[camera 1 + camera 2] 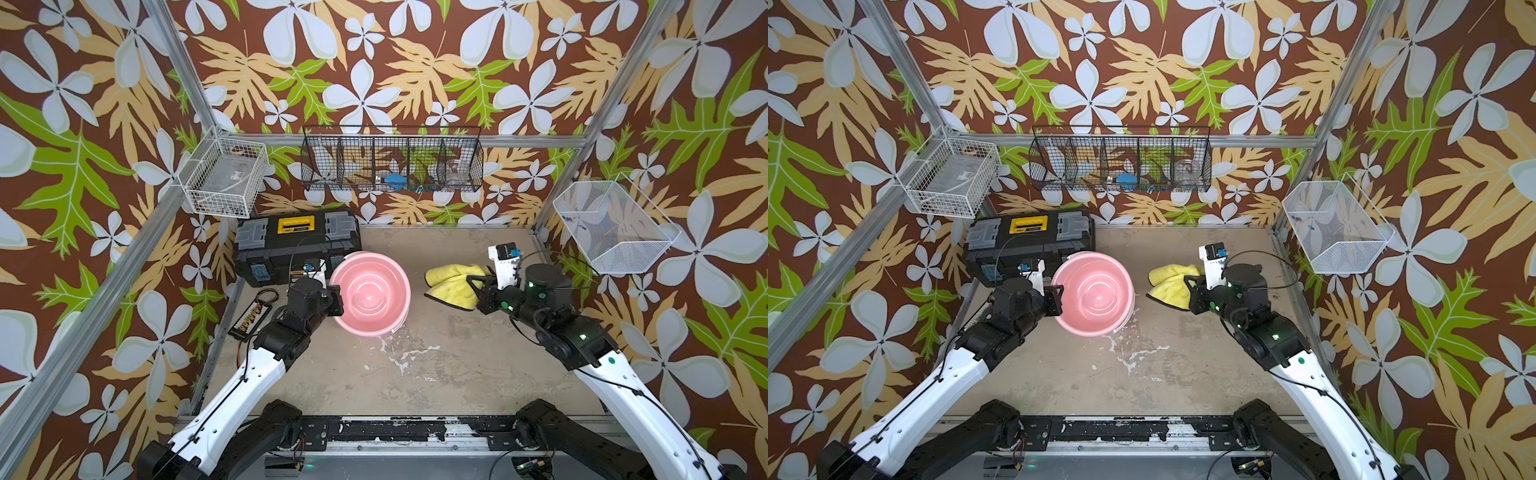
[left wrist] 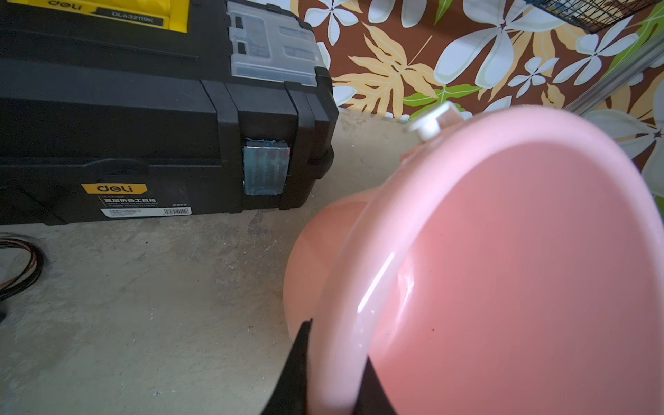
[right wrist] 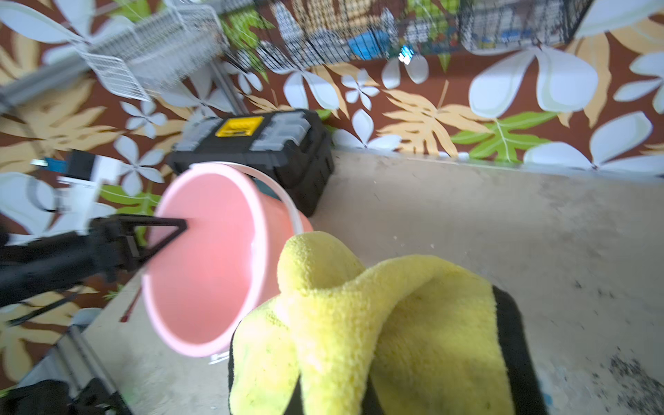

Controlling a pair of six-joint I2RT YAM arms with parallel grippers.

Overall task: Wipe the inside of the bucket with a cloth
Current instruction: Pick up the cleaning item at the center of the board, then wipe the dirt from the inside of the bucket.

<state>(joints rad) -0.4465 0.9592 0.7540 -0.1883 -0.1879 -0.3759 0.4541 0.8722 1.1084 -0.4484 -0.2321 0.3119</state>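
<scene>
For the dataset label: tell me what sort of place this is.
Probably a staged robot test cell: aluminium frame hung with floral wallpaper, wire baskets on the walls, a black toolbox.

Place: a staged robot test cell, not a lived-in room.
Frame: aluminium struts [image 1: 174, 62] box it in.
Walls: floral printed panels [image 1: 374, 62] on three sides.
Storage: wire baskets [image 1: 392, 160] hang up; a black toolbox [image 1: 297, 245] sits on the stained surface [image 1: 436, 374].
Mount: a front rail [image 1: 395, 432] carries both arms [image 1: 232, 399].
</scene>
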